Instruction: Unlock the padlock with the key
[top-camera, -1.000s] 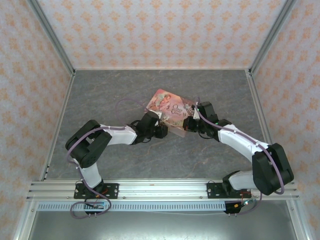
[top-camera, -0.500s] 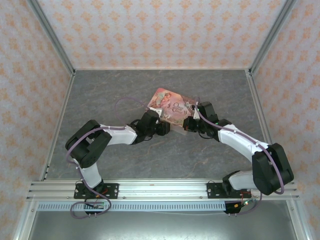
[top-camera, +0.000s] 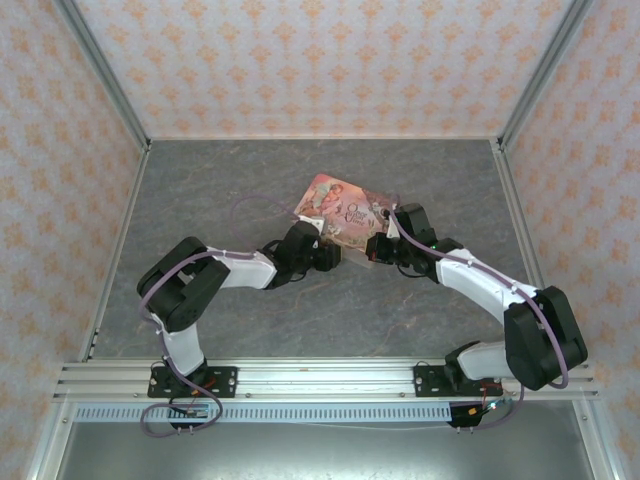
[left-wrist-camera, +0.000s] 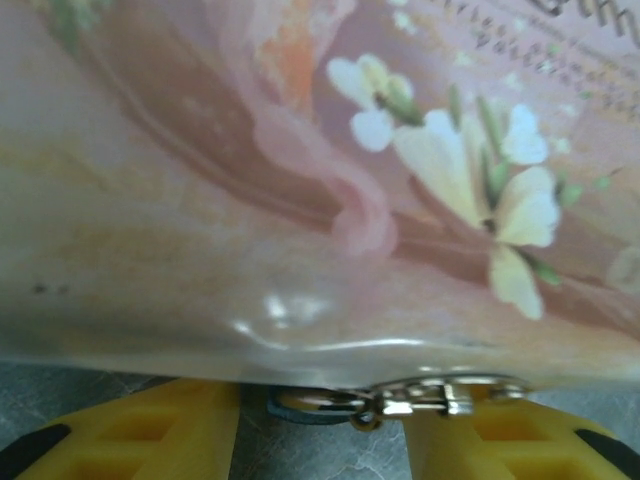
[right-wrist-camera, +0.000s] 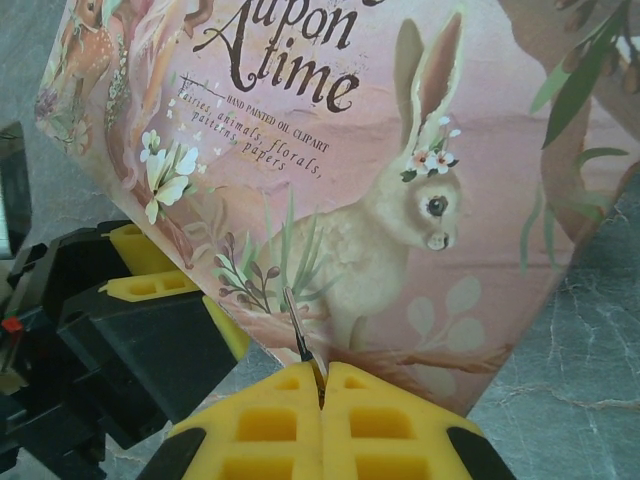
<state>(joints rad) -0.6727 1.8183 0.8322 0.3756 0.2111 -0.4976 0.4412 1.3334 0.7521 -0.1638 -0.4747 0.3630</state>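
From where I stand, the pink tin lies on the grey table, a little toward one o'clock of its middle. Both arms crowd its near edge, the left at the tin's seven o'clock and the right at its five.

The right gripper has its yellow pads pressed flat together on the key. It is a thin dark sliver standing up out of the pinch and leaning toward eleven o'clock, its tip over the painted rabbit.

The left gripper stands wide, with one yellow finger either side of a gap and nothing clamped between them. In that gap, tucked under the tin's rim at twelve o'clock, sits a silvery clasp. Just beside it, at nine o'clock, is a dark blue-teal sliver that I take for the padlock. Most of its body is hidden by the rim.

I'd guess the lock is hard, light and slick, and being so small it would skate or twist away if nudged. The flat sides of its body look like the place to squeeze, leaving the keyhole face free, though I can't tell which way that face points. The key is stiff but thin and held by very little metal, so a slanted push could swivel it in the pads.
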